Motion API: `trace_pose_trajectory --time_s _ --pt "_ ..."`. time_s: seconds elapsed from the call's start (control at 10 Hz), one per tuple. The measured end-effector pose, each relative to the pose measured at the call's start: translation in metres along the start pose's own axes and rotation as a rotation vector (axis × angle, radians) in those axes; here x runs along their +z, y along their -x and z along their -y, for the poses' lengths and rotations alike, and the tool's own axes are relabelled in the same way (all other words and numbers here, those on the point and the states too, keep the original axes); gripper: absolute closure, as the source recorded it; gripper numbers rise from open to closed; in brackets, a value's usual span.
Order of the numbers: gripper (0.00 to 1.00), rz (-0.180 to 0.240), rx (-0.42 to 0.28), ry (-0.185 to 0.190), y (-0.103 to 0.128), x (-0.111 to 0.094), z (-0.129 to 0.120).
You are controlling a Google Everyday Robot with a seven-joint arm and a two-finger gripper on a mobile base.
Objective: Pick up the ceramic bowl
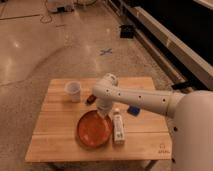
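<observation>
Tool (104,113) hangs at the end of the white arm (135,98), right over the ceramic bowl's (94,130) rim at about 1 o'clock; whether it grips anything cannot be told. The bowl lies on the wooden worktop (55,135), near the front edge and a little left of centre. Just beside it at 3 o'clock lies a white bottle-like item (119,129), too blurred to name. A white cup (73,90) stands at the bowl's 11 o'clock, well apart. A small dark object (90,100) sits half hidden beneath the arm, and a blue thing (133,110) peeks out below the arm's underside. Polished floor (30,45) bears a blue cross mark (105,51).
</observation>
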Motion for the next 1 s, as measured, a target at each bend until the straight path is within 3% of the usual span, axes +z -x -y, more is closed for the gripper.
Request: trace_pose_trajectory --time_s 0.1,0.4,1.0 --pt "0.65 -0.004 0.000 -0.003 0.000 -0.002 0.002" --pt "0.96 -0.033 -0.021 -0.015 -0.009 -0.020 0.011" --pt "1.00 -0.098 -0.110 -0.033 -0.026 -0.066 0.037"
